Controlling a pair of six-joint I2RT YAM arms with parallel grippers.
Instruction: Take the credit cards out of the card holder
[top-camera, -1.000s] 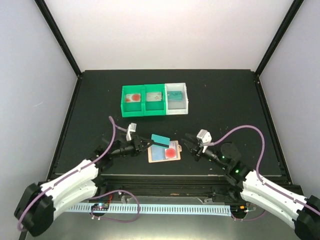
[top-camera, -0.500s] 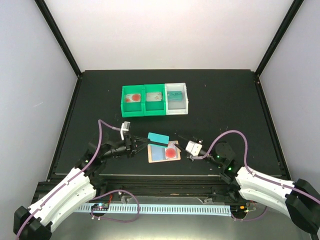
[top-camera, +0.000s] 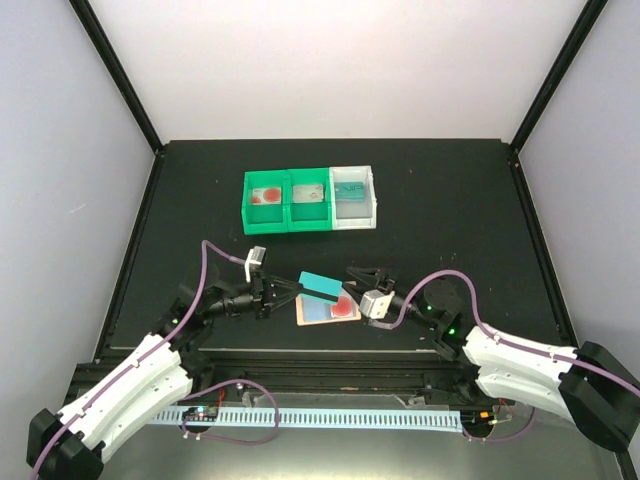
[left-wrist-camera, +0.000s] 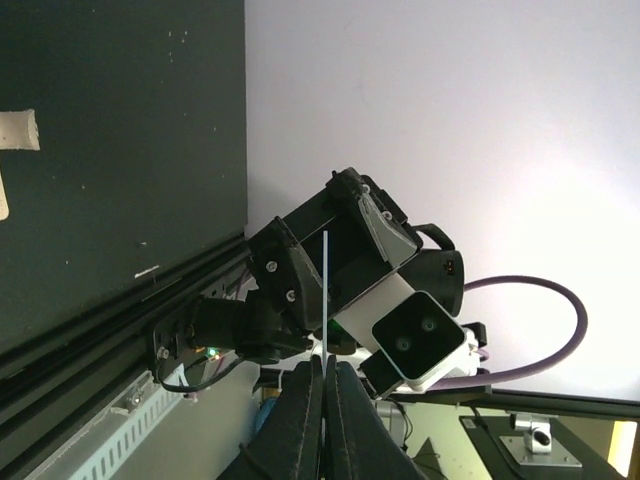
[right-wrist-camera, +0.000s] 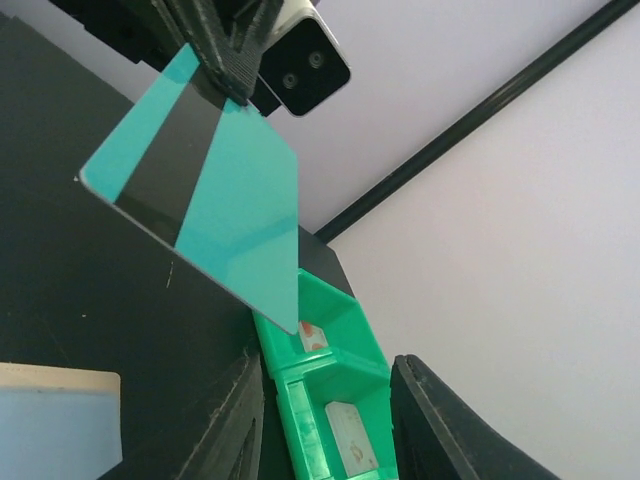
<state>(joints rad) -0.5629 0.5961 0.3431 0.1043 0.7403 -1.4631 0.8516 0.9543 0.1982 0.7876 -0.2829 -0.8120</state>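
In the top view my left gripper (top-camera: 285, 293) is shut on a teal credit card (top-camera: 320, 285) with a dark stripe and holds it above the table. In the left wrist view the credit card (left-wrist-camera: 325, 290) shows edge-on between the pressed fingers (left-wrist-camera: 305, 420). The tan card holder (top-camera: 312, 313) lies open below, a white and red card (top-camera: 343, 305) on it. My right gripper (top-camera: 358, 280) stands open just right of the teal card's free end. In the right wrist view the teal card (right-wrist-camera: 210, 200) hangs ahead of the open right gripper (right-wrist-camera: 330, 420), apart from both fingers.
Behind the holder stand the green bin (top-camera: 287, 215) and the white bin (top-camera: 355, 215), each compartment with a card in it. The green bin (right-wrist-camera: 340, 400) lies straight ahead in the right wrist view. The table's front rail (top-camera: 330, 362) runs just below the holder.
My right gripper has moved left, from beside the holder up to the teal card's free end. The left gripper has kept the card and lifted it slightly.
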